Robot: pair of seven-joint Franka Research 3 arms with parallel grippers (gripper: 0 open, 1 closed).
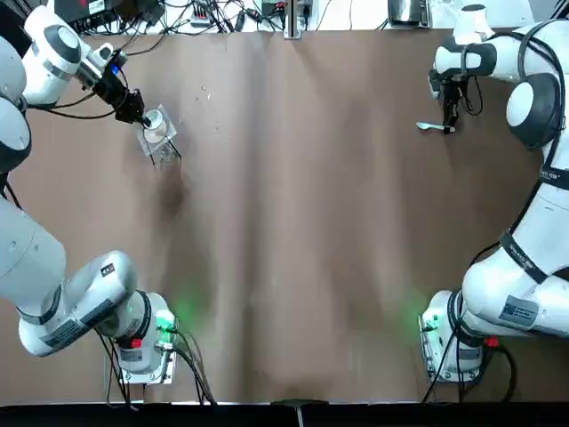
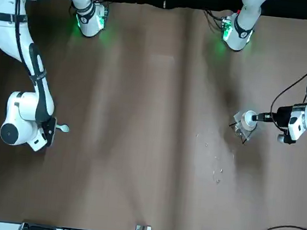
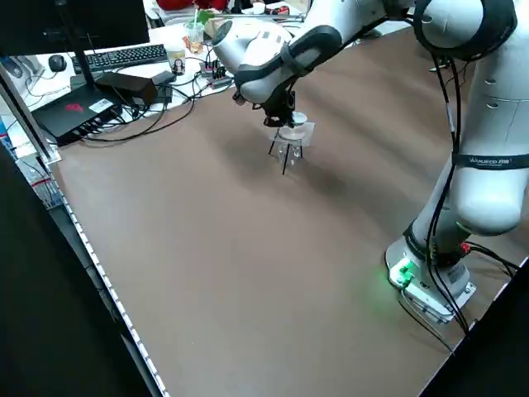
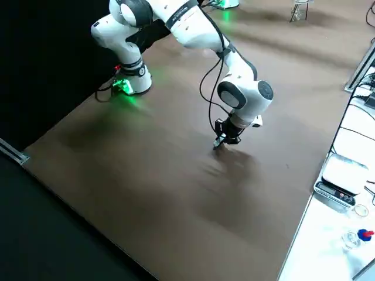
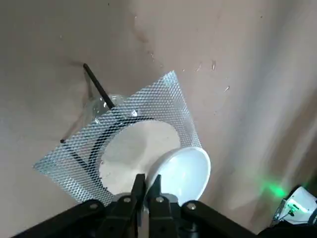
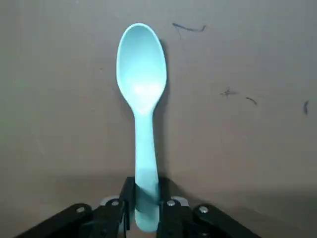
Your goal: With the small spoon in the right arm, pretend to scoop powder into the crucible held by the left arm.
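Observation:
My left gripper (image 1: 138,111) is at the far left of the table, shut on the rim of a small white crucible (image 5: 181,170). The crucible (image 1: 156,119) hangs just over a wire-mesh tripod stand (image 1: 162,145) whose mesh (image 5: 158,101) has a white round centre. At the far right, my right gripper (image 1: 451,114) is shut on the handle of a pale blue-green spoon (image 6: 142,94). The spoon (image 1: 430,127) points toward the table's middle, low over the brown surface, its bowl face up and empty. The front view also shows the spoon (image 2: 63,128) and crucible (image 2: 248,119).
Small shiny specks (image 5: 213,65) lie on the table by the stand. Cables and equipment (image 1: 222,13) line the far edge. Both arm bases (image 1: 147,342) sit at the near corners. A wide brown stretch (image 1: 302,178) separates the two grippers.

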